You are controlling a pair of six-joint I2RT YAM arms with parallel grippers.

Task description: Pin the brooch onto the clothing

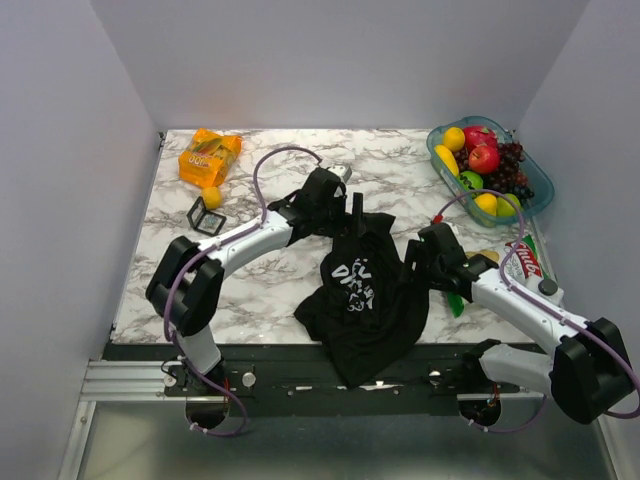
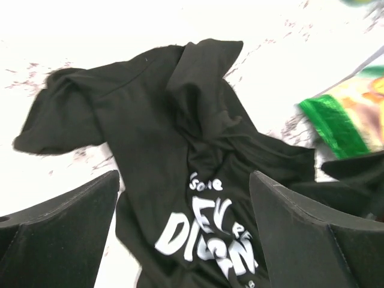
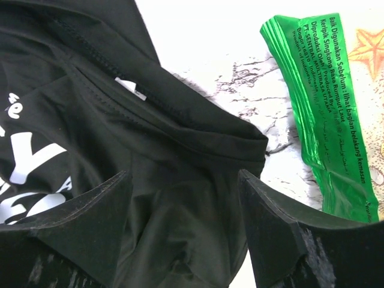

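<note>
Both open: left claw (image 2: 185, 177) and right claw (image 3: 185, 177) over the black T-shirt (image 1: 370, 300).
No brooch visible, so pre-pinning imo; next is gripping the T-shirt.

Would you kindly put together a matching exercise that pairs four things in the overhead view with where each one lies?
Things:
1. T-shirt
2. fruit tub
3. orange packet
4. wire cube

Places:
A. far left corner
B. far right corner
C. middle, hanging over the near edge
D. left side, just nearer than the orange packet

Pairs: 1-C, 2-B, 3-A, 4-D.
</note>
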